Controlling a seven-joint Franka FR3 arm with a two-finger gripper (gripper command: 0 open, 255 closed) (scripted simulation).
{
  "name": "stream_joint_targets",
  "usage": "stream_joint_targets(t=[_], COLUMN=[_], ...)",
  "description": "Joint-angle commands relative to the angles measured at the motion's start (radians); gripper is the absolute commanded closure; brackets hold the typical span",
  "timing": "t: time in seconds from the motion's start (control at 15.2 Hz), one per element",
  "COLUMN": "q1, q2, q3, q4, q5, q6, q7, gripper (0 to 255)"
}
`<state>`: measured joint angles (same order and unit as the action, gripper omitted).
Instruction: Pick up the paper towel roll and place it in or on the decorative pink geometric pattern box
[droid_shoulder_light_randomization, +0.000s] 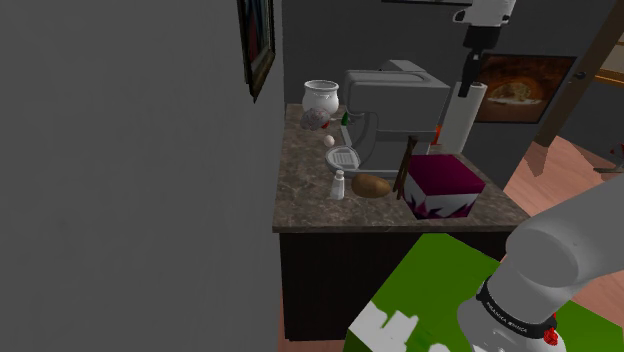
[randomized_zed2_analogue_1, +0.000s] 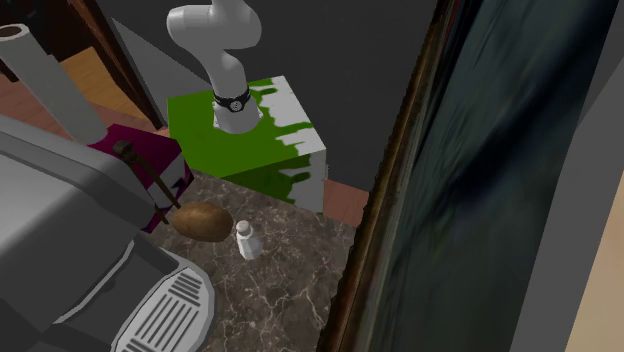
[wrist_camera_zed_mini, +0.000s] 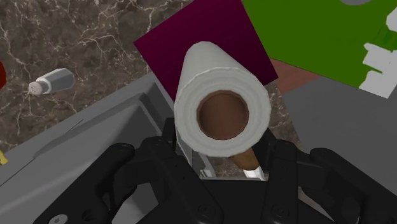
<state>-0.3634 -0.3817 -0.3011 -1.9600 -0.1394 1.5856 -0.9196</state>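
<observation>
Wrist view, gripper (wrist_camera_zed_mini: 221, 137) clamped around white paper towel roll (wrist_camera_zed_mini: 219, 76), roll aloft over magenta box (wrist_camera_zed_mini: 210, 32); box at countertop (wrist_camera_zed_mini: 76, 38) corner

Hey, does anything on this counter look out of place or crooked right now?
The paper towel roll hangs upright in the pincer above the magenta box. A brown stick leans askew beside that box, on the counter.
</observation>
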Motion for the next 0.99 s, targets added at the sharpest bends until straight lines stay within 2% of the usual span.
stream_joint_targets(t=[0.0,0.59,0.92], q1=[0.0,-0.005,-0.005], q2=[-0.007,-0.022,-0.022], q3=[0.001,-0.007,-0.007], q4=[-0.035,-0.166,-0.166], q5=[-0.002,-0.01,-0.01], q6=[0.028,0.145,0.145], q7=[0.005,0.013,0.013], gripper=[255,255,255])
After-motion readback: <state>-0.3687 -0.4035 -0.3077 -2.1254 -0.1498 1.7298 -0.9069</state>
